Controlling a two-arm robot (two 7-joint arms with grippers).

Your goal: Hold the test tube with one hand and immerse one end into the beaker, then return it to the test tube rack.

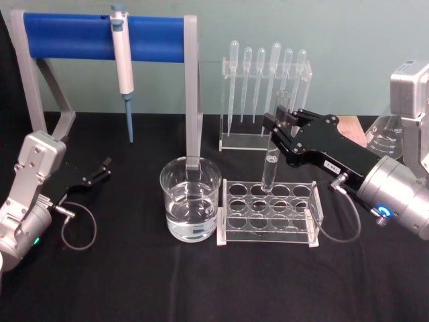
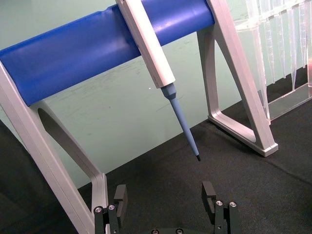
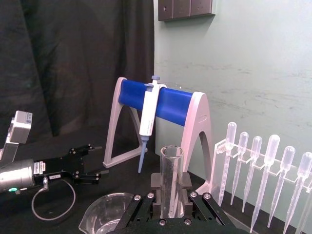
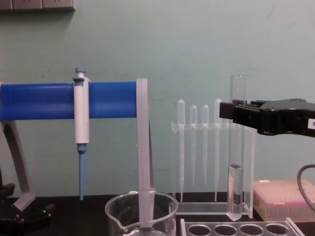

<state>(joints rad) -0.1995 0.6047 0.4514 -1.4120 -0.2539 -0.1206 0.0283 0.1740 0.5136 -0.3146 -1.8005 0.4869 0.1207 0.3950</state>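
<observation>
The right tool [image 1: 280,124] is clamped on the upper part of the tube [image 1: 271,164], which hangs upright with its rounded end just above a back-row hole of the rack [image 1: 315,211], apparently clear of it in the chest view. The beaker [image 1: 190,198], part full of water, stands just beside the rack on its left. The pictures alone do not settle which step this is: the tube is either on its way out toward the beaker or about to go back in (a clear column in its lower part may be liquid, which proves nothing either way). If the dip is yet to come, the next move calls for a lift clear of the rack, a short carry leftward over the beaker's rim and a straight descent, keeping the tube vertical. The left tool [image 1: 104,171] sits parked at the left, open and empty. The surface [image 1: 134,282] is covered in black cloth. Behind stand a micropipette [image 1: 122,60] hung on a blue-barred stand [image 1: 74,37], a row of pipettes [image 1: 265,87], a flask [image 1: 383,137] and a pink box [image 4: 283,196], against a pale green wall [image 4: 172,44].
</observation>
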